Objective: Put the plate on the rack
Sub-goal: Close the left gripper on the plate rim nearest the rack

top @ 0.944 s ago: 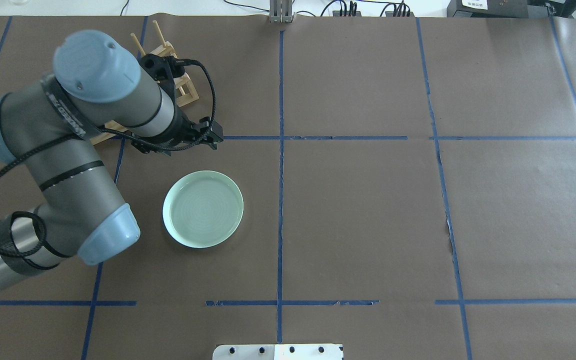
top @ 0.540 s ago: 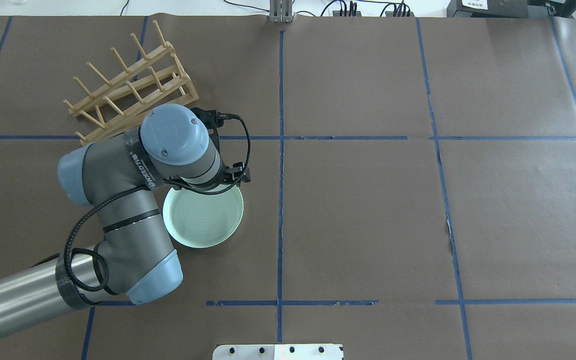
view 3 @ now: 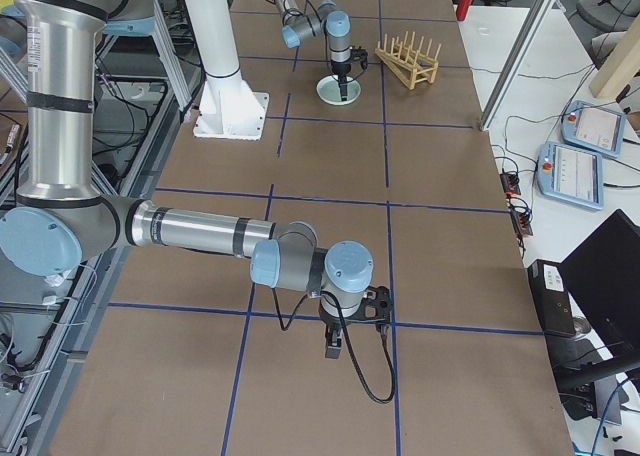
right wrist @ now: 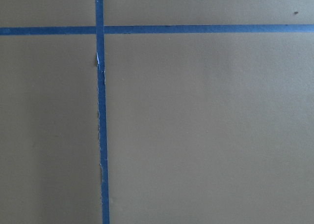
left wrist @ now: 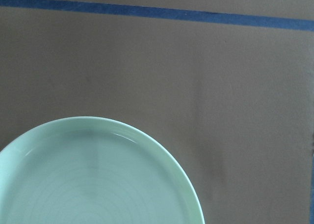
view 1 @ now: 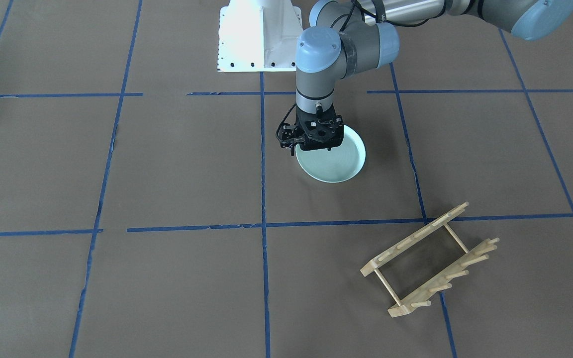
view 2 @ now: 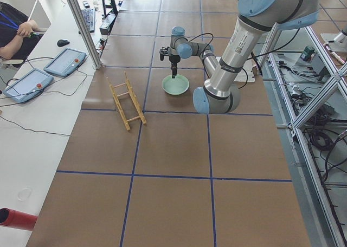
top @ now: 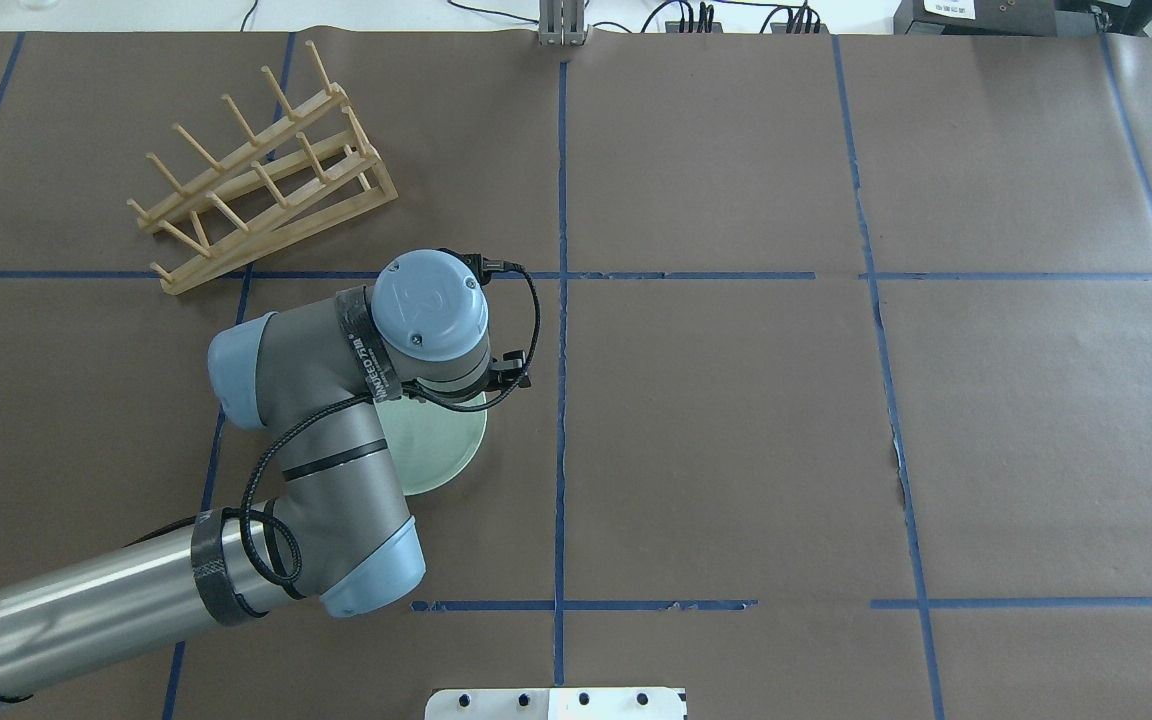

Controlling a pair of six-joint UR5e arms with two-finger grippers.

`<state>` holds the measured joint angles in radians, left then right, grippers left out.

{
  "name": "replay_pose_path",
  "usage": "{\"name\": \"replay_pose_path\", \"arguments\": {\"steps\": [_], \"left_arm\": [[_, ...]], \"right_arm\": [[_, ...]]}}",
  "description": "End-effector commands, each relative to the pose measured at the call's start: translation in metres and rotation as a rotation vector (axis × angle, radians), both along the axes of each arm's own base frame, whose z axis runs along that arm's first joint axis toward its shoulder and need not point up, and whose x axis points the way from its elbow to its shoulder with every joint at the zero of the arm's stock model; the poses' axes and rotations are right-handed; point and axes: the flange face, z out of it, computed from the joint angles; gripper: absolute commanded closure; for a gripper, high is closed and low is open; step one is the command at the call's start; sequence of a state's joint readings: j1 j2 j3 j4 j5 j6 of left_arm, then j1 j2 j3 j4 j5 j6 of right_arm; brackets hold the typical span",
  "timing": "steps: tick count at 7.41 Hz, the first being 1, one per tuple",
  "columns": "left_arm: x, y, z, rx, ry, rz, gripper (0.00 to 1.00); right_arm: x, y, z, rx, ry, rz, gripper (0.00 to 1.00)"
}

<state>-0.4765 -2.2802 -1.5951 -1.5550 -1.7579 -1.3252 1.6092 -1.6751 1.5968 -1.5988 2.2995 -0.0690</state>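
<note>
The pale mint-green plate [view 1: 335,163] lies flat on the brown paper; it also shows in the overhead view [top: 446,450], the left-side view [view 2: 175,86] and the left wrist view [left wrist: 93,180]. My left gripper [view 1: 315,147] points straight down over the plate's rim on the robot's side, close above it; its fingers are open. The wooden rack [top: 261,185] stands empty beyond the plate, also in the front view [view 1: 430,261]. My right gripper [view 3: 333,350] hangs over bare paper far off; I cannot tell its state.
The white robot base plate [view 1: 259,37] sits at the table's robot side. Blue tape lines [right wrist: 100,111] grid the brown paper. Tablets [view 2: 65,61] and a red cylinder [view 2: 13,217] lie on the side bench.
My left arm has swung from over the rack back toward the robot and now stands over the plate. The rack is uncovered. The plate has not moved.
</note>
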Motion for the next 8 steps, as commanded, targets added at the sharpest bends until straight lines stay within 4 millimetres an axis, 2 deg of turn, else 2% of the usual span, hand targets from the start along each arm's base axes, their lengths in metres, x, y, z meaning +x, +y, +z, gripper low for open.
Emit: {"name": "replay_pose_path", "arguments": {"steps": [1,4,5,7,8], "left_arm": [[0.013,0.004,0.007,-0.003,-0.016,0.011,0.09],[0.017,0.006,0.006,0.002,-0.009,0.016,0.15],[0.023,0.013,0.006,0.000,-0.010,0.027,0.19],[0.025,0.017,0.007,-0.001,-0.012,0.034,0.28],[0.025,0.017,0.007,0.000,-0.010,0.034,0.39]], "right_arm": [[0.000,0.000,0.001,-0.003,0.000,0.000,0.00],[0.000,0.000,0.001,-0.001,0.000,0.000,0.00],[0.000,0.000,0.000,0.000,0.000,0.000,0.00],[0.000,0.000,0.001,-0.001,0.000,0.000,0.00],[0.000,0.000,0.000,0.000,0.000,0.000,0.00]]}}
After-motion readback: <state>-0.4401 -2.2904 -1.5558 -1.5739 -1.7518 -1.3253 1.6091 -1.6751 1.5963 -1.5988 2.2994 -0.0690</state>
